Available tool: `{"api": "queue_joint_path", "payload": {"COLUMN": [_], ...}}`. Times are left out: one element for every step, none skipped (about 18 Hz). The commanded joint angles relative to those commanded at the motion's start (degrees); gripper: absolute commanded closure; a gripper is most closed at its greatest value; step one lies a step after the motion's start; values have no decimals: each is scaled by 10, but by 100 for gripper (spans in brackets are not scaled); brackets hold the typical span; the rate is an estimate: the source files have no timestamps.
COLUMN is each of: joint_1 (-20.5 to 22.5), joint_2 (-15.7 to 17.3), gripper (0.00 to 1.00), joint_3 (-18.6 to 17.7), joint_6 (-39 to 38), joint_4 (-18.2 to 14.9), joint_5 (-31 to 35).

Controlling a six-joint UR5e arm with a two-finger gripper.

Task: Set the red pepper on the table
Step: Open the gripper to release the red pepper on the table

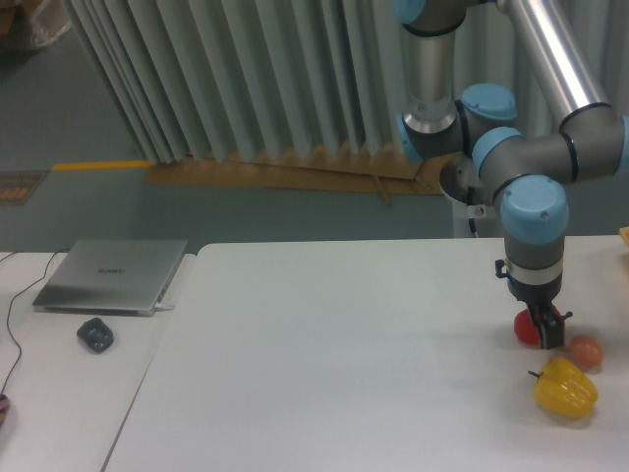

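From the fixed camera, my only view, I see the gripper pointing straight down at the right side of the table, with the red pepper showing just to the left of the dark fingers and partly hidden behind them. The pepper sits low, at or very near the tabletop; I can't make out a gap beneath it, nor can I confirm contact. From this angle I cannot tell how far apart the jaws stand, or whether they grip the pepper or have let go.

What matters for my next move is how the pepper lies relative to the fingers, and with that unsettled I can't say whether straight up along the tool's vertical axis is the only clean way out. The pepper is rounded, with no long axis I can read.

Just to the right of the fingers is a small orange-brown ball, and nearer the camera, a yellow pepper. Both are close, so I judge any sideways drift to the right risks a knock.
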Motion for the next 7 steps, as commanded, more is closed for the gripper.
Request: {"api": "queue_joint_path", "payload": {"joint_1": [0, 0, 1, 1, 4, 4, 4], "joint_2": [0, -1, -1, 0, 1, 1, 1], "gripper": [0, 0, 0, 0, 0, 0, 0], "joint_3": [8, 9, 9, 10, 10, 8, 8], "joint_6": [0, 0, 0, 0, -1, 0, -1], "joint_4": [-2, -2, -2, -2, -2, -2, -1], "joint_5": [1, 1, 1, 1, 0, -1, 1]}}
